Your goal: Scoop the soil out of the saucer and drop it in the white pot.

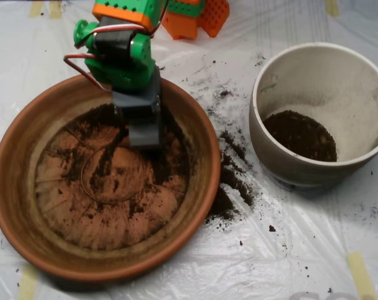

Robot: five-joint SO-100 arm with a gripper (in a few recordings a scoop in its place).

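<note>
the green and orange arm (123, 47) reaches in from the far edge and points its grey gripper (144, 128) down into the saucer (14, 187), which sits on the left side of the tabletop (301, 250). the gripper's tip is low over the far-middle part of the saucer's floor, at or just above the surface, and its two halves are partly open, with a gap between them. the soil (170, 159) in the saucer is mostly a thin smear, with darker patches around the gripper and along the right side of the floor, so the ridges of the base show through across the near half. more soil lies spilled on the clear plastic sheet covering the tabletop, in a dark trail just outside the saucer's right rim and scattered towards the far side. the white pot (283, 159) stands to the right, apart from the saucer, with a small heap of soil in its bottom and dusty inner walls. strips of yellow tape (361, 272) hold the sheet down near the corners.
</note>
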